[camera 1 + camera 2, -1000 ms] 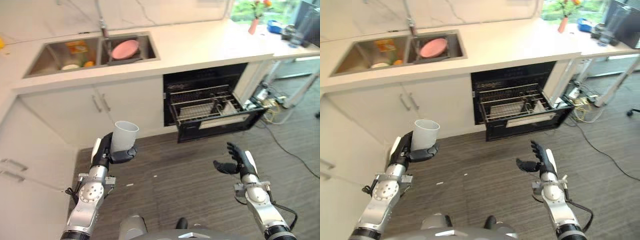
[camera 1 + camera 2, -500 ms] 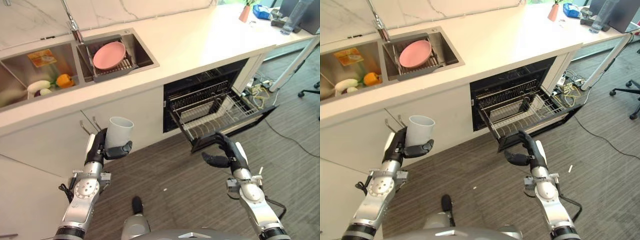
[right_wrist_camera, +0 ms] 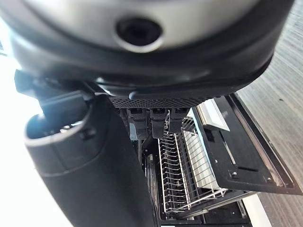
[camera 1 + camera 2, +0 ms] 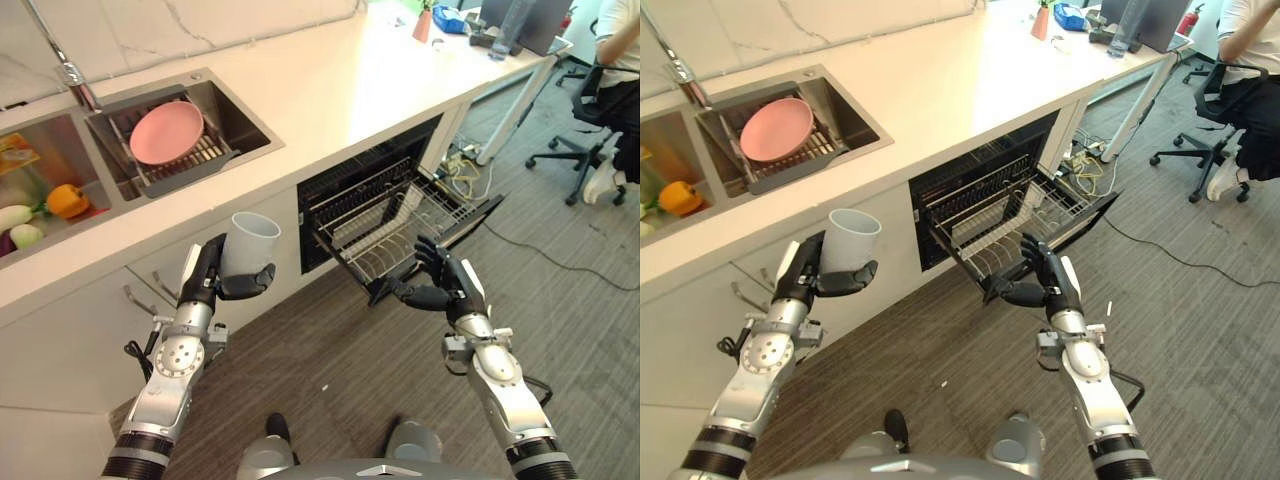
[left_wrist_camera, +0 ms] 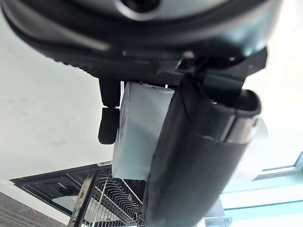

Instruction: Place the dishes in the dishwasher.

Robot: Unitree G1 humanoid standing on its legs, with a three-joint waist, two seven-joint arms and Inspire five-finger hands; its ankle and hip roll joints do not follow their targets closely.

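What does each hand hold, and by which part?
The left hand holds a white cup upright by its side wall. The right hand holds nothing.

Kitchen, sink (image 4: 150,150), counter (image 4: 330,80), dishwasher (image 4: 400,215)

One cup (image 4: 250,243), one pink plate (image 4: 166,131), one dishwasher rack (image 4: 392,224).

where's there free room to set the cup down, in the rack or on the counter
The rack looks bare across its front wires, by the door; its rear part is hard to read. The counter is bare from the sink to the far-end clutter. The sink is crowded: a pink plate fills its tray. The left hand holds the cup; the right hand is open by the rack's front corner.
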